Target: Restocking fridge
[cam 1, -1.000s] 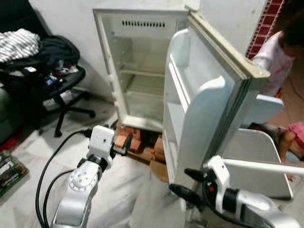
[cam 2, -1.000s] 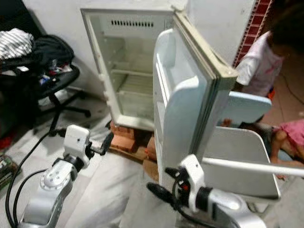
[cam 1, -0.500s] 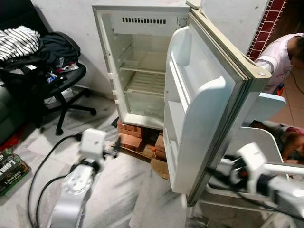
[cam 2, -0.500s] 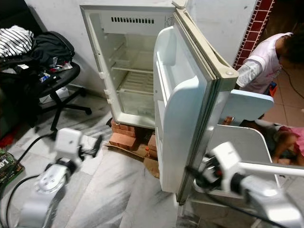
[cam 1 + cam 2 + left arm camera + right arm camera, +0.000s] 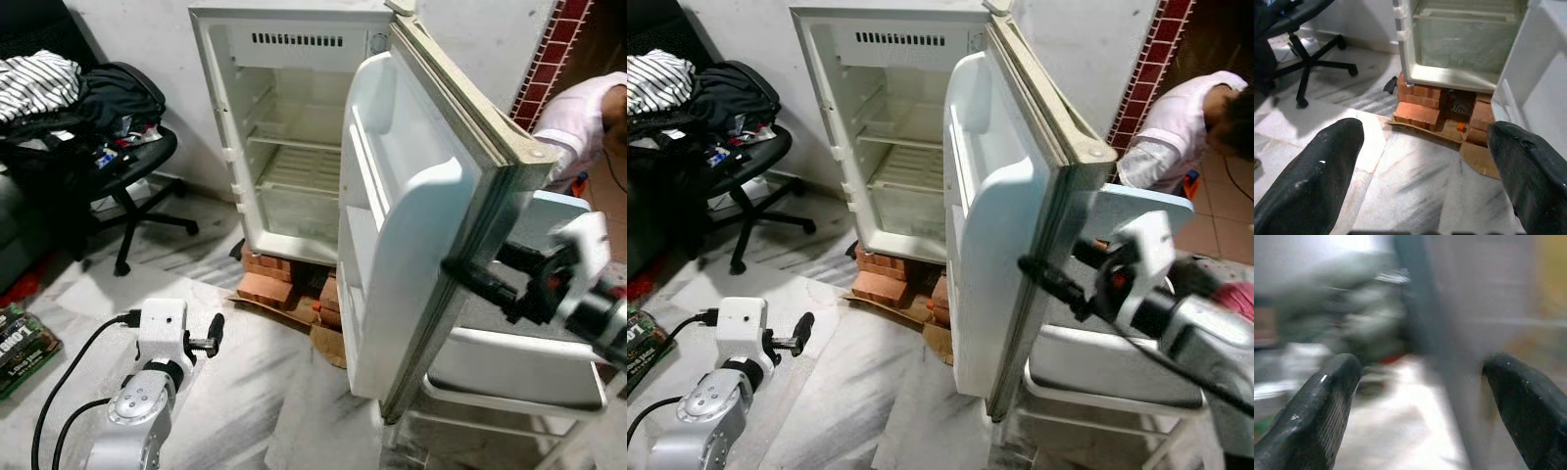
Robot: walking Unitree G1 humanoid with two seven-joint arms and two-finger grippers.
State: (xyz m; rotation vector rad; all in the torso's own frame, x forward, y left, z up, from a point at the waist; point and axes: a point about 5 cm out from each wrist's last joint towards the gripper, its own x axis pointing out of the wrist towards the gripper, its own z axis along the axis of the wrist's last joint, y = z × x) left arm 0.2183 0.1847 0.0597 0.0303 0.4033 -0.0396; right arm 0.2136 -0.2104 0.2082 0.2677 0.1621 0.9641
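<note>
Your right gripper (image 5: pixel 470 277) sits at right of center, jaws spread, just beside the outer edge of the fridge door (image 5: pixel 411 225), which stands upright and swung wide. The fridge (image 5: pixel 284 147), upper center, looks empty. Your left gripper (image 5: pixel 214 333), lower left, is spread too, well apart from it. The left wrist view adds the bricks (image 5: pixel 1420 105) under the fridge; the right wrist view is blurred.

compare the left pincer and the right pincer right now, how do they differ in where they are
The left pincer hangs low over the marble floor, away from the fridge; the right pincer is raised against the outer edge of the open fridge door. The left pincer's wrist view is sharp, showing the bricks under the fridge; the right pincer's is blurred. Both are open and hold nothing.
</note>
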